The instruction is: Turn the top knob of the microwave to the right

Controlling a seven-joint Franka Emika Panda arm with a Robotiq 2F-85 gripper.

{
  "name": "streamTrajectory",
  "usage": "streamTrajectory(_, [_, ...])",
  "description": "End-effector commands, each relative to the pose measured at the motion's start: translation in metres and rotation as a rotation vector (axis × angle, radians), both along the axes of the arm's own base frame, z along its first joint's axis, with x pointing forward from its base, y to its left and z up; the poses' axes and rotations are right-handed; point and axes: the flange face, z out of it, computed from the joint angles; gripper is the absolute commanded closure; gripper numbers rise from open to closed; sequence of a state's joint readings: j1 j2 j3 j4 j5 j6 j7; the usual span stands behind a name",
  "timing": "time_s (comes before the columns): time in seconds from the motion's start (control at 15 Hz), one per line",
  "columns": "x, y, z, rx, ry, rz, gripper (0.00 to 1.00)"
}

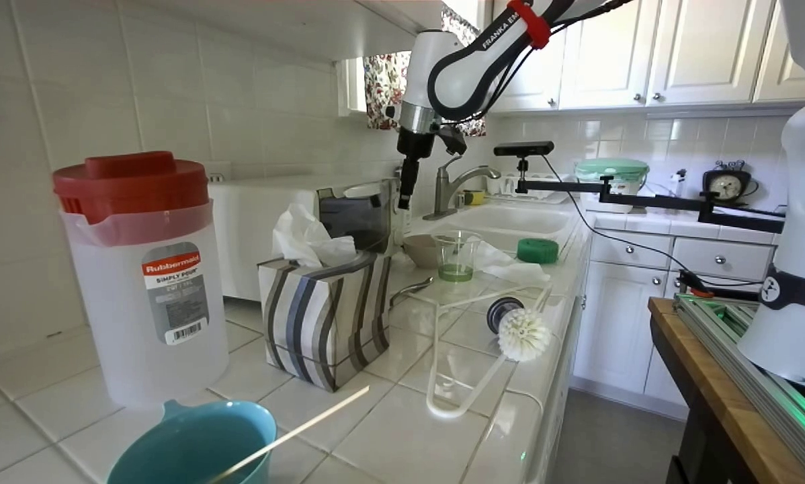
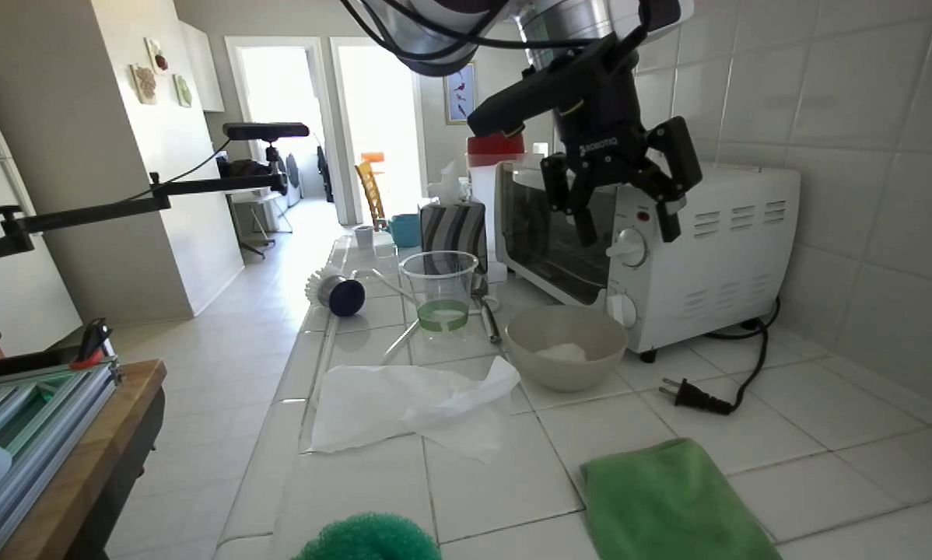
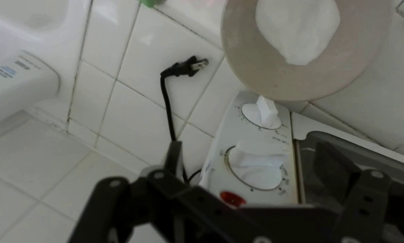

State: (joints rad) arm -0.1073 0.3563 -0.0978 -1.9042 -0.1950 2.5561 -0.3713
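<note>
The microwave is a white boxy oven with a dark glass door, seen in both exterior views [image 1: 241, 228] [image 2: 727, 257]. Its control panel faces my wrist camera. The top knob [image 2: 629, 247] is white and round with a raised grip, close to a red lamp. It also shows in the wrist view [image 3: 256, 168]. The bottom knob [image 2: 623, 309] is below it, near the bowl in the wrist view [image 3: 264, 114]. My gripper [image 2: 631, 233] is open and empty, pointing down by the panel. In the wrist view the fingers [image 3: 251, 157] are on either side of the top knob, seemingly apart from it.
A beige bowl [image 2: 563, 373] stands below the panel. A black plug [image 2: 699, 398] lies beside it. A clear cup [image 2: 439, 288], striped tissue box [image 1: 325, 323] and red-lidded pitcher [image 1: 140, 302] stand near the door side. An overhead cabinet [image 1: 295, 27] hangs above; a faucet [image 1: 446, 191] is behind.
</note>
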Motion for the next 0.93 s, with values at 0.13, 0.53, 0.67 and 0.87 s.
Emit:
streamTrajectory(0.13, [0.0038,-0.0047,-0.0078,-0.073,0.057,-0.017,0.0])
streamTrajectory(0.53, [0.0057,-0.0068,-0.007,-0.103,0.023,-0.05,0.0])
streamTrajectory(0.67, [0.0074,-0.0061,-0.0058,-0.109,0.011,-0.063,0.0])
streamTrajectory(0.87, [0.0095,-0.0039,-0.0072,-0.118,0.011,-0.07,0.0])
